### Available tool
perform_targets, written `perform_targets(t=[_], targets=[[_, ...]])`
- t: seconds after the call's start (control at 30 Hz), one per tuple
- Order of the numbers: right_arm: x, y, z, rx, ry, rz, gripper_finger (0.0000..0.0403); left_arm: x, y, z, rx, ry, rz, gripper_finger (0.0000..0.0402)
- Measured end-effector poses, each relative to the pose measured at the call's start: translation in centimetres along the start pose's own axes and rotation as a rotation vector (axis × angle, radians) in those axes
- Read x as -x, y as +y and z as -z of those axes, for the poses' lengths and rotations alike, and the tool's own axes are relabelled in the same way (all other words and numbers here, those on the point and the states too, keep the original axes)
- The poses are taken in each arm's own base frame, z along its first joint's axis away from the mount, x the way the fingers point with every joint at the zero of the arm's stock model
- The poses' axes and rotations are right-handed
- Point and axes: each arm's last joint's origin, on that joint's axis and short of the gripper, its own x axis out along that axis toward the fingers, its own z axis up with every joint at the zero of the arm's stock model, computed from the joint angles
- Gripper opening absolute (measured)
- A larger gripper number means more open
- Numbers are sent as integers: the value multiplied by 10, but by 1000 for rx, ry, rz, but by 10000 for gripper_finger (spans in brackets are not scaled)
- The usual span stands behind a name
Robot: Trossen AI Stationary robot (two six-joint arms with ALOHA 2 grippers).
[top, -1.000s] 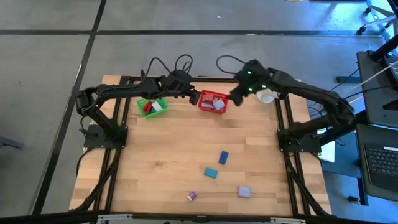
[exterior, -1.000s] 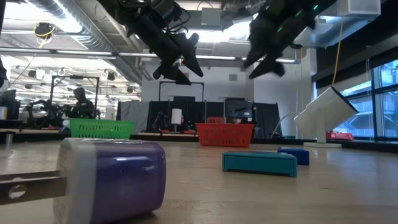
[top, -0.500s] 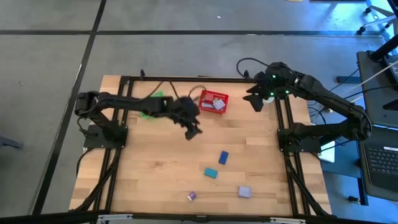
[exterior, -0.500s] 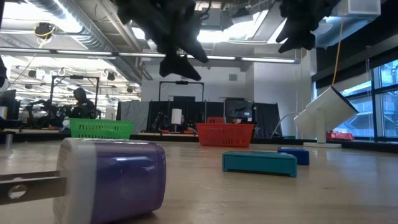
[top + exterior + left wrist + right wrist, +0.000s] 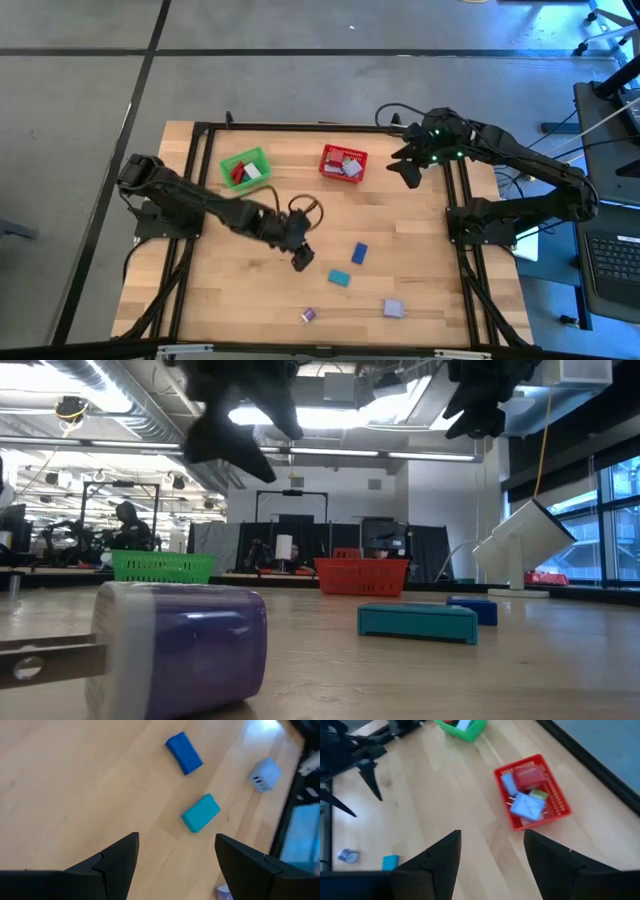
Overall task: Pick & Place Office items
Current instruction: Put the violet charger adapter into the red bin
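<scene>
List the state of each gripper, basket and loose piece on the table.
left gripper: open, empty, above the bare table
right gripper: open, empty
red basket: holding pieces
green basket: holding pieces
blue block: loose on table
lavender piece: loose on table
small purple piece: loose on table

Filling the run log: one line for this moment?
left pincer: open, empty, above bare table | right pincer: open, empty, near red basket | blue block: on table

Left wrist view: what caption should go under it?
Open left tool above the wooden table, facing a teal block and blue block.
</scene>
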Motion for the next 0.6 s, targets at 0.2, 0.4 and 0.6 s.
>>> perform_targets(t=[0.2,0.4,0.6], targets=[[-3,17,-3,-22,-38,-72,219,-20,-26,42,53,6,12,257],[-5,33,0,-47,-22,-129,219,-59,-67,88,33,-69,251,257],[-6,47,7,-8,18,-174,219,-79,-76,128,-73,-80,260,256]])
